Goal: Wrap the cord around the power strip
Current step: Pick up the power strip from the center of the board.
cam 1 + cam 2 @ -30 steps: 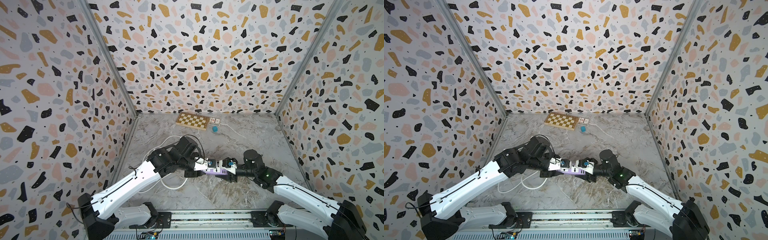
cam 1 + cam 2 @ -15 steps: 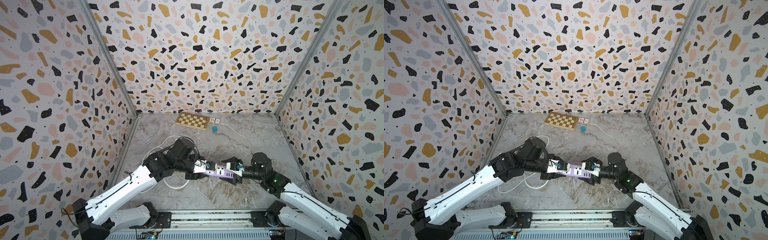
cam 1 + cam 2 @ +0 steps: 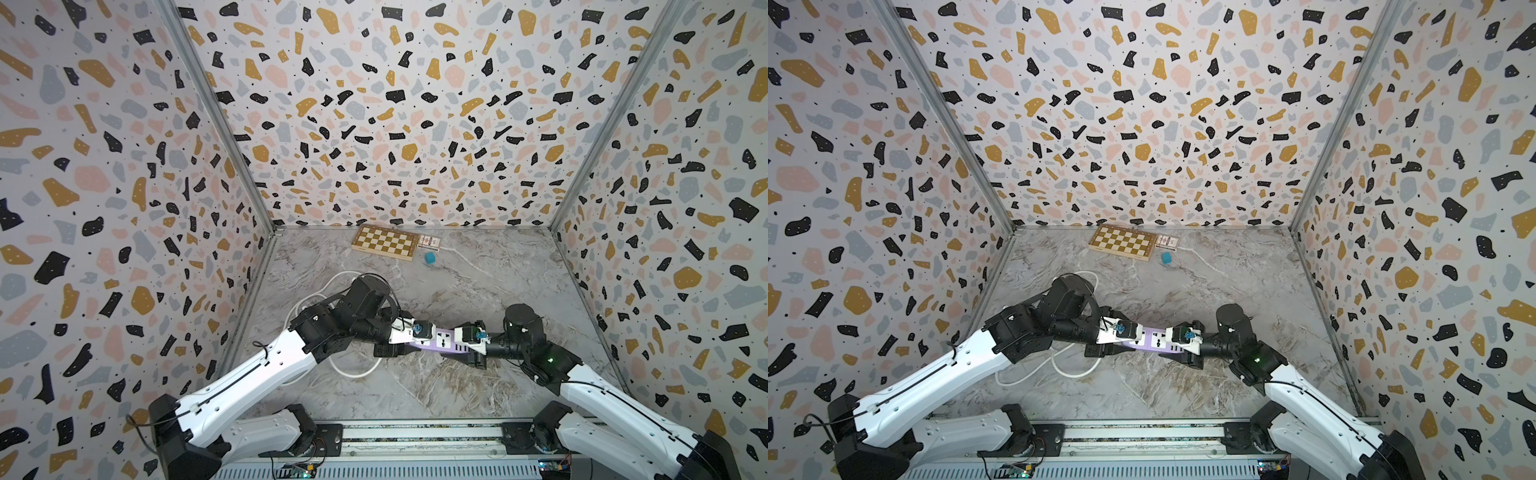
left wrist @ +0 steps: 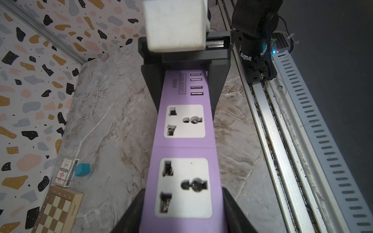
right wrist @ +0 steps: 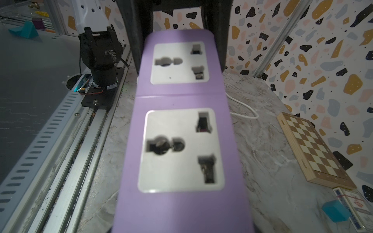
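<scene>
both arms' fingers (image 4: 150, 84) clamp the power strip (image 4: 182, 149); left wrist view, unlike right, shows usb ports (image 4: 196, 83).

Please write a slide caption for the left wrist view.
Left claw and right claw hold opposite ends of the lilac power strip, its two white sockets in view.

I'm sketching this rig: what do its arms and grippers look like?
The left arm and right arm match: white link shells, black cylindrical joints, thin black cables alongside. A green light glows on the right arm. The left gripper and right gripper have black wedge fingers under white blocks.
</scene>
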Motion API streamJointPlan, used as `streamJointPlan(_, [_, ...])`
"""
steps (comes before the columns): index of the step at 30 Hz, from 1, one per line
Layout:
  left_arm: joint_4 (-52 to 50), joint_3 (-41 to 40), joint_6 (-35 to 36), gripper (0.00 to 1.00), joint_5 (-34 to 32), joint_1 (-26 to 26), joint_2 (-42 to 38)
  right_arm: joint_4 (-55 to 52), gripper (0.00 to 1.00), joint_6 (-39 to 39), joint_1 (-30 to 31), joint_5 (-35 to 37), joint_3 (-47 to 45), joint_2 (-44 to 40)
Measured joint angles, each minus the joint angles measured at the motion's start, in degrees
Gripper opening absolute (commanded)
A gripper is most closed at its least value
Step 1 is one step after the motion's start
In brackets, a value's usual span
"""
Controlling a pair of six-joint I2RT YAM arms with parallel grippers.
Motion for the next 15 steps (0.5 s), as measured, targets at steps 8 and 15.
streamJointPlan(8, [2.91, -0.81, -2.49, 0.84, -1.97, 0.68, 1.18, -0.22, 0.18, 1.33, -0.74, 1.14, 0.00, 1.77])
streamJointPlan(15, [11.45, -5.57, -11.87, 0.99, -3.17, 10.16, -6.19, 2.64, 0.13, 6.03, -4.00, 3.17, -0.04, 1.84])
